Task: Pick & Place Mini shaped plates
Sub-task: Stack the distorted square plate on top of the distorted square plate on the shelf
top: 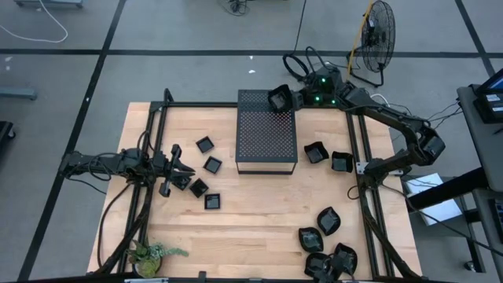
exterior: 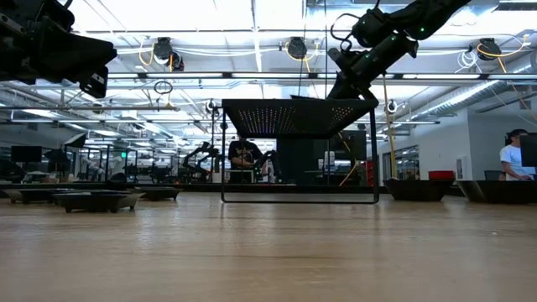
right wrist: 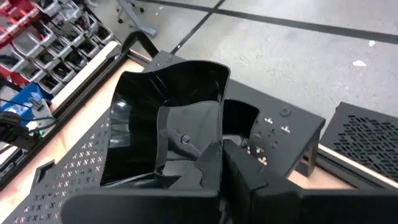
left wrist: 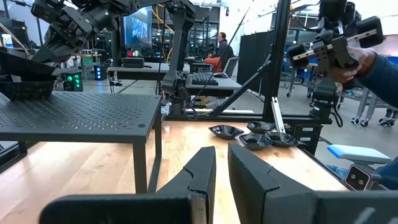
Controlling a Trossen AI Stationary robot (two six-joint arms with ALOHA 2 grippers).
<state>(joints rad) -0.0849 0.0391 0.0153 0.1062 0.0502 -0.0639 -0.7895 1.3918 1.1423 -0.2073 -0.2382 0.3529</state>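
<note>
A black angular mini plate (right wrist: 155, 118) hangs over the far right corner of the black perforated box (top: 266, 130), with my right gripper (right wrist: 227, 165) shut on it. The high view shows this plate (top: 278, 97) at the box's far edge. Several more mini plates lie flat on the table: one group left of the box (top: 208, 165), two right of it (top: 328, 157), and others at the near right (top: 326, 244). My left gripper (left wrist: 222, 168) waits at the table's left side, pointing level toward the box, with a narrow empty gap between its fingers. My right gripper pinches the plate's raised rim (right wrist: 186, 146) on the side nearest the wrist, between its two fingers. The fingers come from the table's right, slanting down. The plate sits tilted over the box's top (right wrist: 74, 168); whether it touches the top I cannot tell.
Black frame rails (top: 363, 169) run along both sides of the table. A small green plant (top: 153, 253) stands at the near left corner. A person's hand (left wrist: 373, 65) holds a device beyond the table's right side. Bare wood (top: 251, 220) lies near the box's front.
</note>
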